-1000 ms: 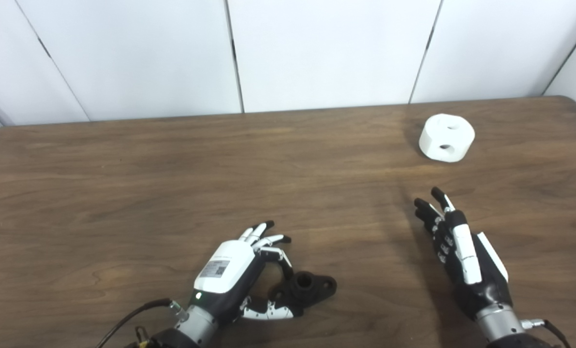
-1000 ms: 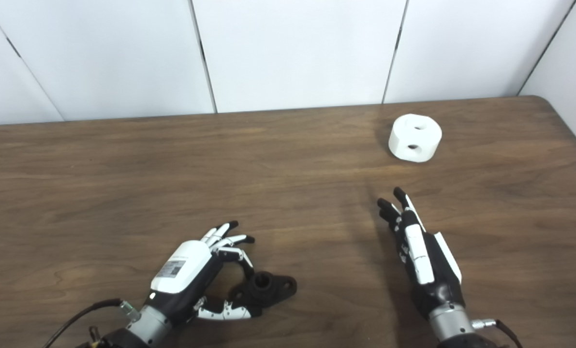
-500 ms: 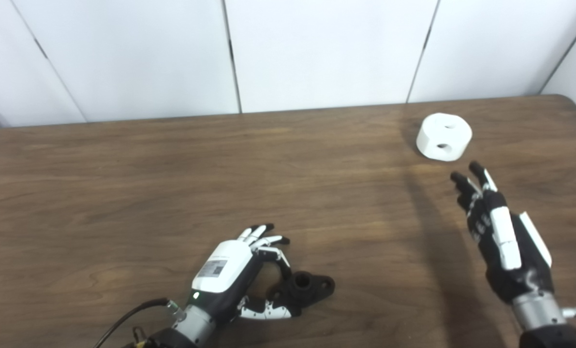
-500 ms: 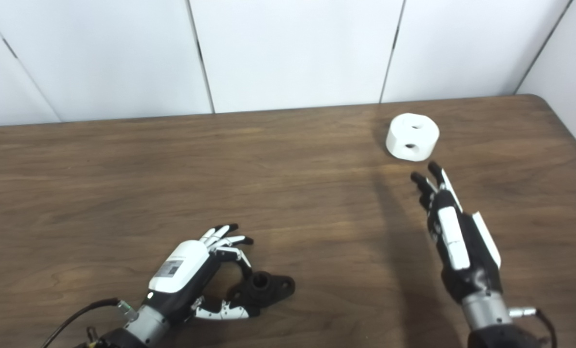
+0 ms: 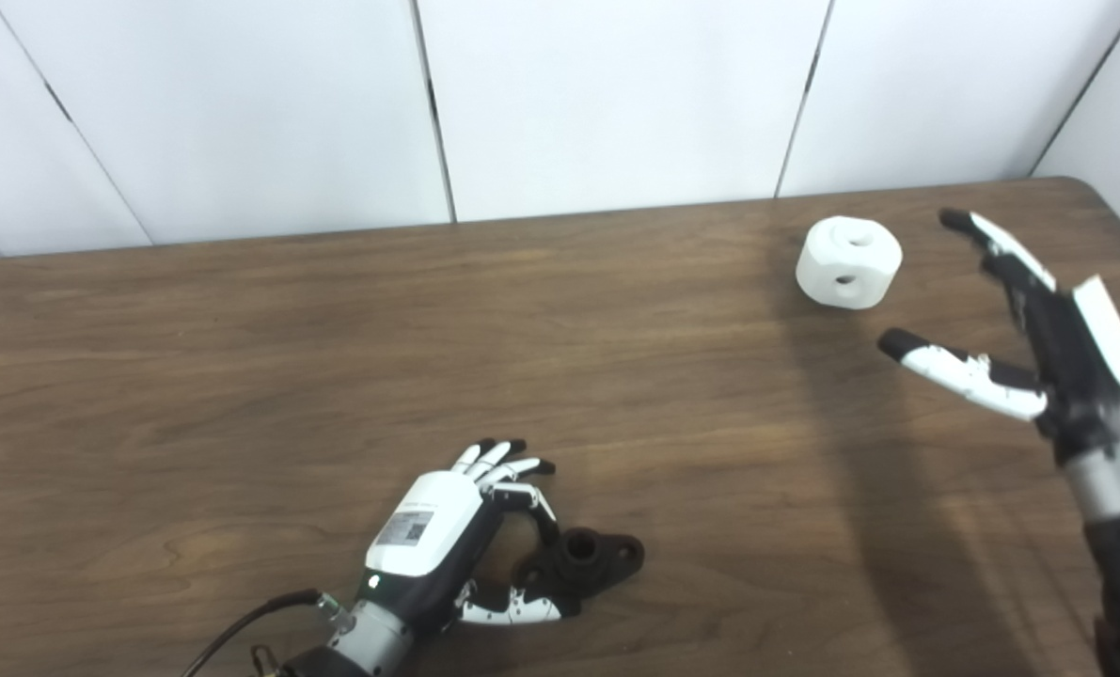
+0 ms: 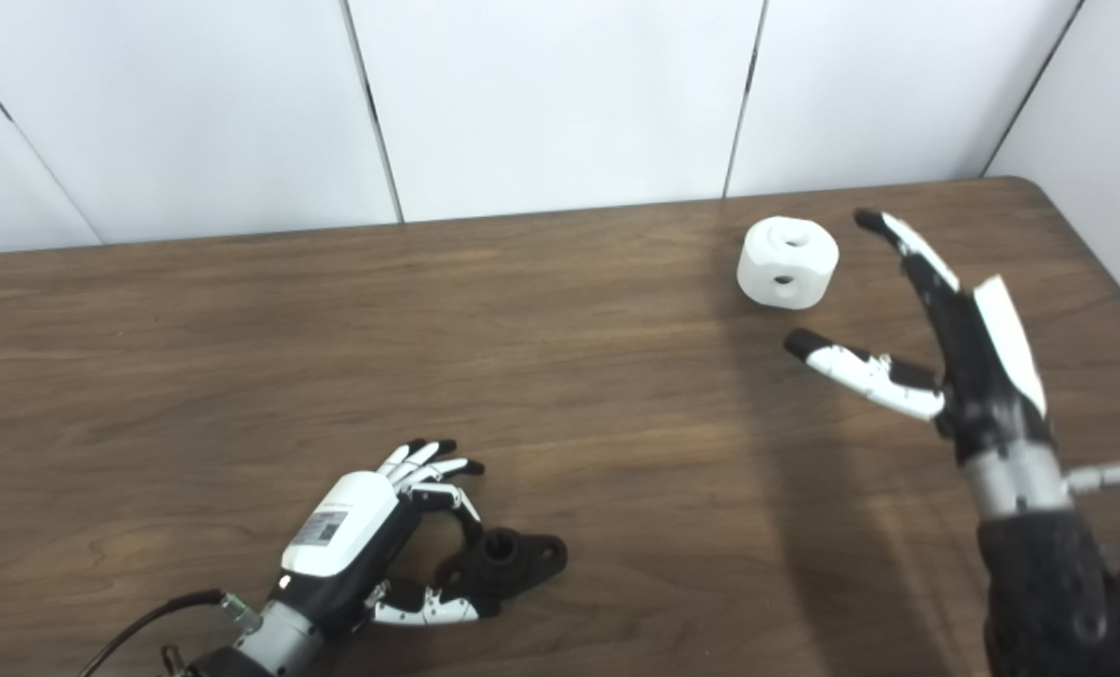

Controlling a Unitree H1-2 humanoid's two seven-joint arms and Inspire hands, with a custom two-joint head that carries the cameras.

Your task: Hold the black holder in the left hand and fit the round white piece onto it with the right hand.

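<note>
**Reaching across the table, the right hand closes in on the white piece**

Spreading its thumb and fingers wide, the robot's right hand (image 6: 954, 348) hangs above the far right corner of the wooden table (image 5: 240, 376), holding nothing. The round white piece (image 5: 847, 262), a short cylinder with one hole in its top and one in its side, sits on the tabletop just beside the hand, between the outstretched fingers behind it and the thumb in front, touched by neither. Nothing lies between hand and piece but bare wood and the arm's shadow.

Near the front edge, well apart from the white piece, the left hand (image 5: 447, 527) rests low on the table, its thumb and curled fingers placed around the black holder (image 5: 583, 564), a flanged part with a raised round collar. The holder lies flat on the wood; whether the fingers actually clamp it cannot be told. A black cable (image 5: 249, 625) trails from that wrist. White wall panels (image 5: 616, 94) stand behind the table.

A second ago the right hand was lower and nearer, fingers together, short of the piece; it has since moved up beside it and opened. The left hand and holder have not shifted.
</note>
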